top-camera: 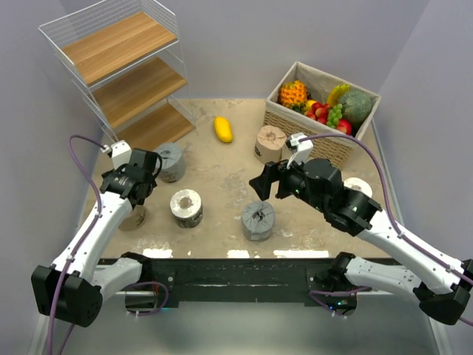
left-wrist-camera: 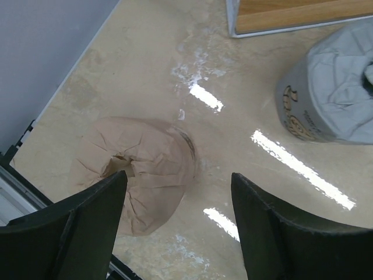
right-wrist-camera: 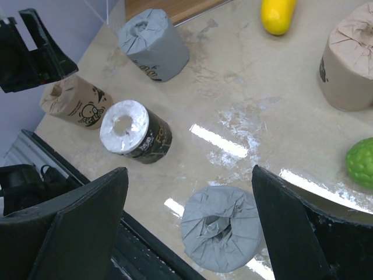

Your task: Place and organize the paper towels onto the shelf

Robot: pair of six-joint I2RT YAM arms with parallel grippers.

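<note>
My left pincer hangs with its jaws apart over the tan roll, which lies near the left edge of the surface. Nothing is gripped. The roll sits off-centre, partly under my left finger, so I judge that a straight descent could land that finger on the wrapper and shove the roll toward the edge.

My right pincer is also spread and empty, above the grey roll at the near edge of the surface. Closing early could nudge it off.

The shelf stands far left with no rolls on its boards. They are level, but a roll set down carelessly may tip over. And if both arms head there together, they could foul each other.
</note>
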